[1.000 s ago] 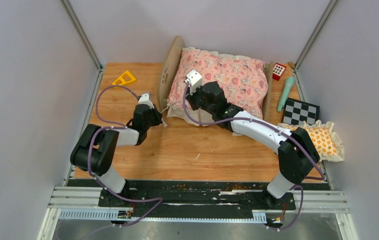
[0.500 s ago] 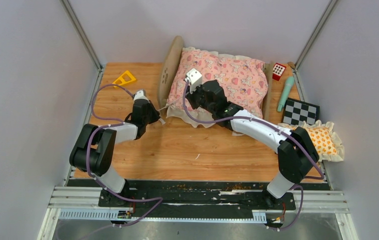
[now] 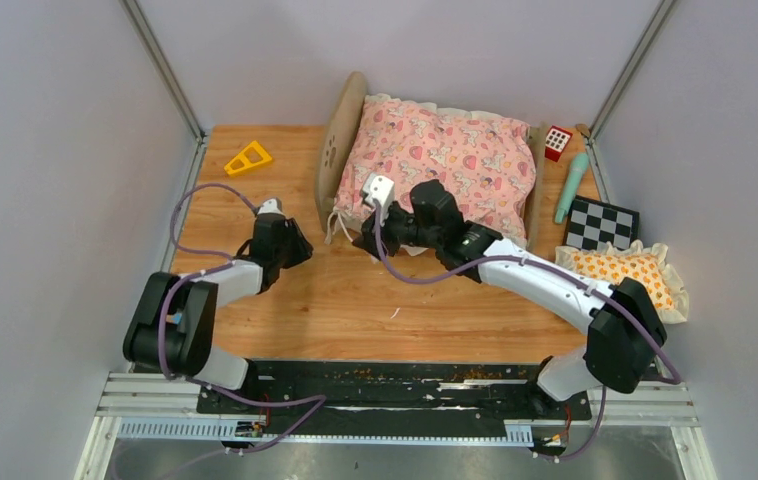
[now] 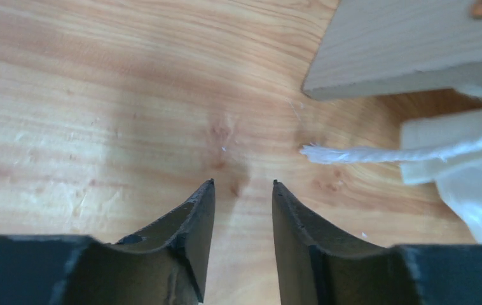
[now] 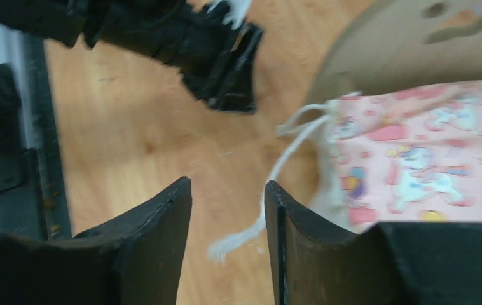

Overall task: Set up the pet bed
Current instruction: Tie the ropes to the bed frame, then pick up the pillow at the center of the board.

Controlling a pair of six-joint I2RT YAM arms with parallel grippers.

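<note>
Pink quilt (image 3: 435, 160) on the pet bed (image 3: 339, 130) — left fingers (image 4: 200, 210) and right fingers (image 5: 170, 216) parted, empty.

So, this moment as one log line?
left gripper: open, empty | right gripper: open | quilt: on pet bed | pillow: off bed

A yellow plastic triangle frame (image 3: 248, 157) lies at the far left of the light wooden counter (image 3: 355, 300). At the far right are a small red block with white dots (image 3: 557, 142) and a mint-green stick (image 3: 571, 187), the stick just beside a black-and-white checkered board (image 3: 601, 224). An orange-patterned frilled pillow (image 3: 635, 278) lies right against the board's near edge.
</note>
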